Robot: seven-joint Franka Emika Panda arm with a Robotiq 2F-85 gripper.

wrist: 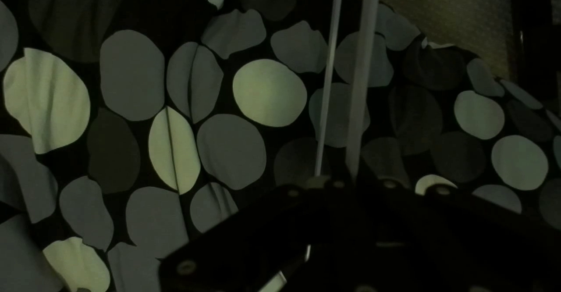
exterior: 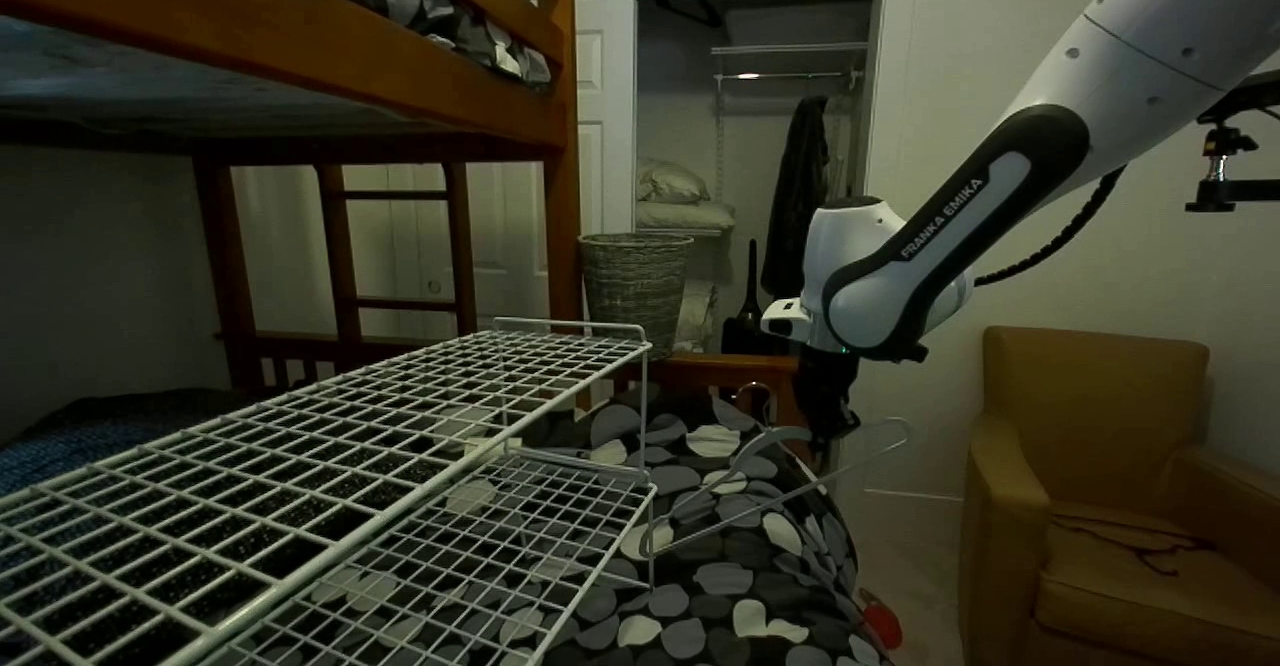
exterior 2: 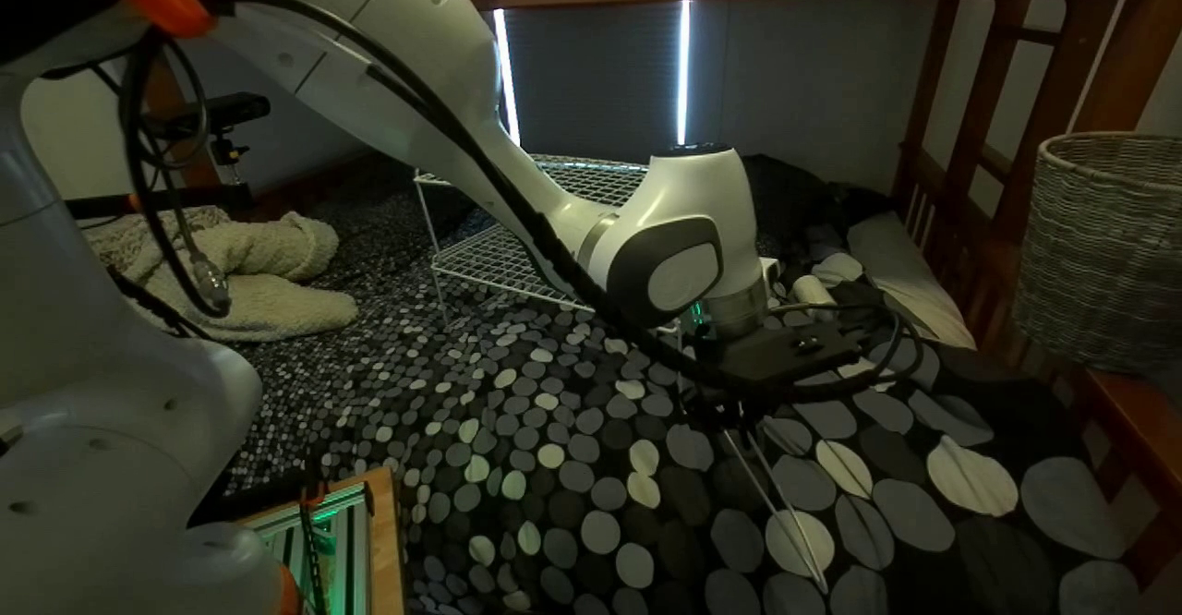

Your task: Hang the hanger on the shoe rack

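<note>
The shoe rack, a white wire stand with two tiers [exterior: 350, 436], stands on the bed and shows partly behind the arm in an exterior view [exterior 2: 489, 269]. My gripper [exterior: 825, 438] points down beyond the rack's end, shut on the pale, slim hanger [exterior: 770, 438]. One end of the hanger extends toward the rack and overlaps its corner post in that picture; whether they touch I cannot tell. Below the gripper [exterior 2: 739, 412] the hanger [exterior 2: 818, 578] slants down over the bedding. Two hanger bars [wrist: 360, 77] run up from the dark fingertips in the wrist view. The hook is not clearly visible.
Black-and-grey spotted bedding [exterior: 720, 581] bulges under the hanger. A wooden bunk frame [exterior: 560, 196] rises behind the rack, its upper bunk overhead. A wicker basket [exterior 2: 1099, 255] stands by the bed's end rail. A tan armchair [exterior: 1090, 396] and a cream blanket [exterior 2: 277, 273] are also around.
</note>
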